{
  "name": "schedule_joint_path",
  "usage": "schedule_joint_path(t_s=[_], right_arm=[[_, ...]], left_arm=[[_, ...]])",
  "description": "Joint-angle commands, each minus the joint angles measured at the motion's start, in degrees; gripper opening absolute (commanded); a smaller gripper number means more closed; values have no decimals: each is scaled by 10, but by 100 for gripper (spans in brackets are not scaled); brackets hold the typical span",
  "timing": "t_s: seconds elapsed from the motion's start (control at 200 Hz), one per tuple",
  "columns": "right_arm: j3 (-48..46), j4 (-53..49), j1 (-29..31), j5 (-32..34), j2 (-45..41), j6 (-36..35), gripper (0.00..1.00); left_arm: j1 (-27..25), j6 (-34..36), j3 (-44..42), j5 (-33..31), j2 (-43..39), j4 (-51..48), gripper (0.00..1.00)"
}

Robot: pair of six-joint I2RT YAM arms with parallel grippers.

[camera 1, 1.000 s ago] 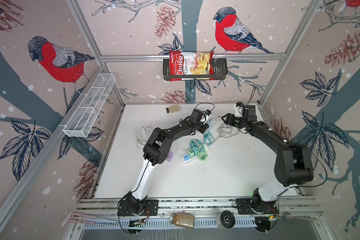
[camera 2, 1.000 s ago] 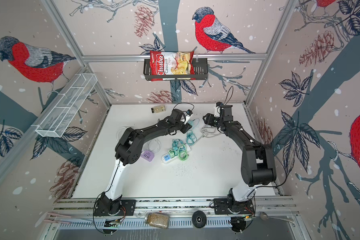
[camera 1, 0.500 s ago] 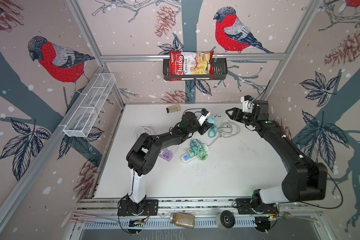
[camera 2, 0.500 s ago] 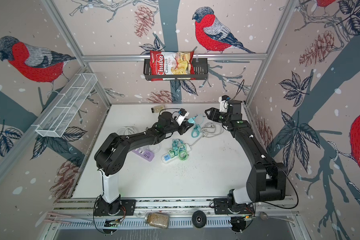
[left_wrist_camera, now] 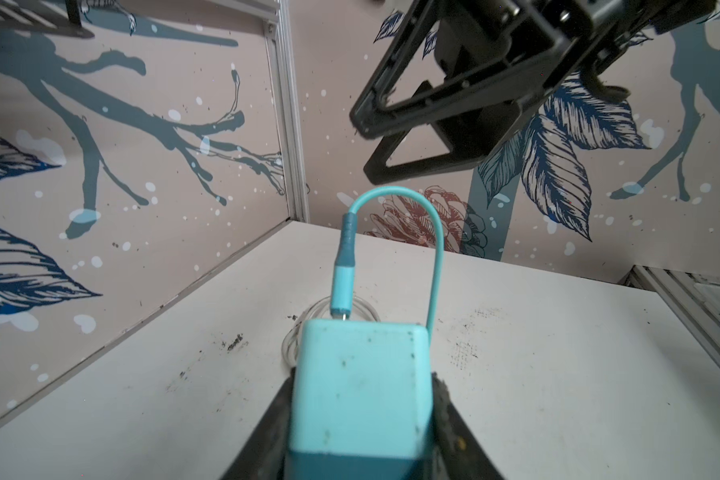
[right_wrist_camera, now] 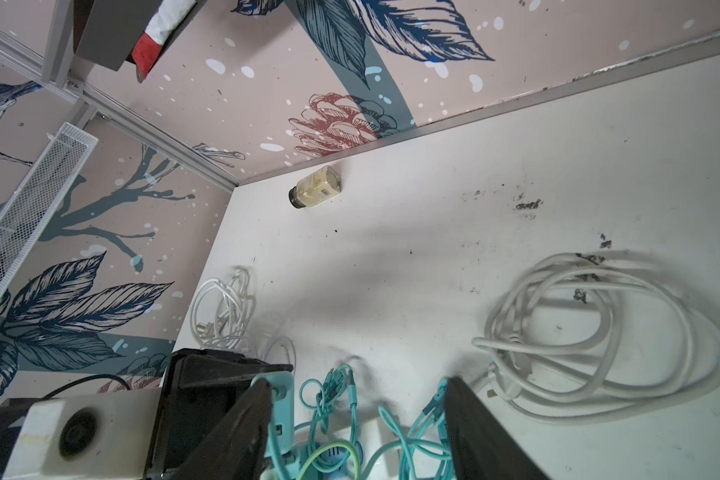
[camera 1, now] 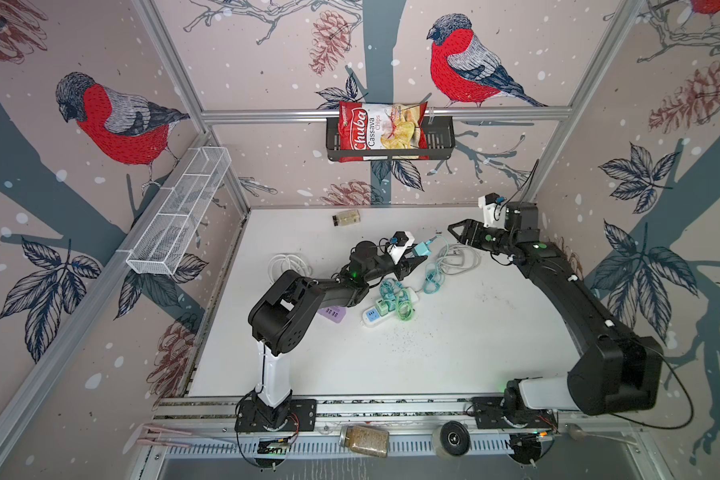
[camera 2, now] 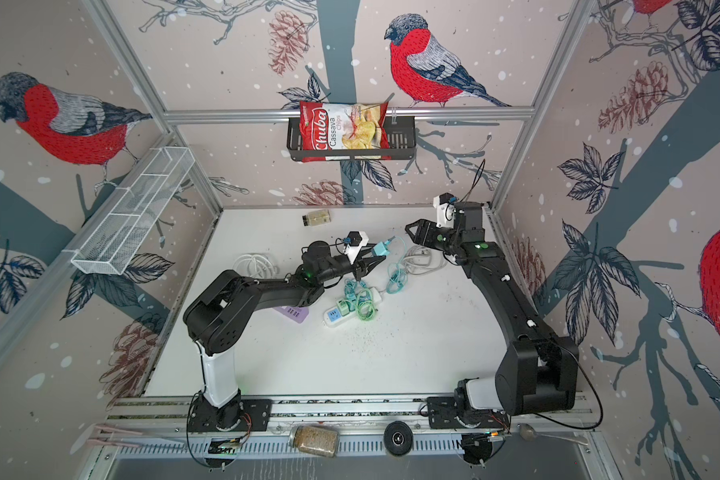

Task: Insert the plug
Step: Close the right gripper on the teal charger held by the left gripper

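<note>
From above, the left gripper [camera 1: 417, 258] reaches to the right, toward the right gripper. A small teal charger [camera 1: 423, 248] sits at its tip, well apart from the white power strip [camera 1: 375, 313] and not in any socket. The left wrist view makes the grip plain. The charger [left_wrist_camera: 358, 382] is clamped between the two black fingers [left_wrist_camera: 267, 432], and a teal cord [left_wrist_camera: 435, 257] plugged into its end loops over and down. That view does not show the strip. It does show the right gripper [left_wrist_camera: 364, 145] overhead from below.

The right wrist view shows what the top views only hint at. The right gripper [right_wrist_camera: 356, 415] stands wide apart and holds nothing, with tangled teal cord and the strip beneath it. It also shows that the jar [right_wrist_camera: 314, 191] by the back wall lies on its side and has a black lid.

Counting round:
- There are two arms.
- There are two power strips, the white one and a purple one [camera 1: 333, 312] half under the left arm.
- One green plug [camera 1: 385, 306] already sits in the white strip.
- There are two pale cord coils, one on the left [camera 1: 285, 264] and one on the right [camera 1: 460, 257].
- There are two jars, the second [camera 1: 364, 440] on the front rail.
- There are two wall baskets, one white [camera 1: 179, 212] and one black [camera 1: 441, 141].
- One bag of chips [camera 1: 381, 131] sits in the black basket.
</note>
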Motion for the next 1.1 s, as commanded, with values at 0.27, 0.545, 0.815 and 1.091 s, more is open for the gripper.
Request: schedule_joint_path(t_s=[0.27, 0.545, 0.815, 1.091], right_arm=[[36, -43, 31, 5, 20, -35, 67], [65, -73, 58, 15, 43, -55, 67], [67, -81, 67, 13, 59, -66, 67], [84, -81, 82, 11, 65, -60, 65]], left_arm=[[-1, -11, -15, 26, 8, 151, 18], [-1, -9, -33, 26, 7, 161, 18], [-1, -7, -40, 27, 2, 160, 18], [-1, 5, -44, 23, 1, 157, 18]])
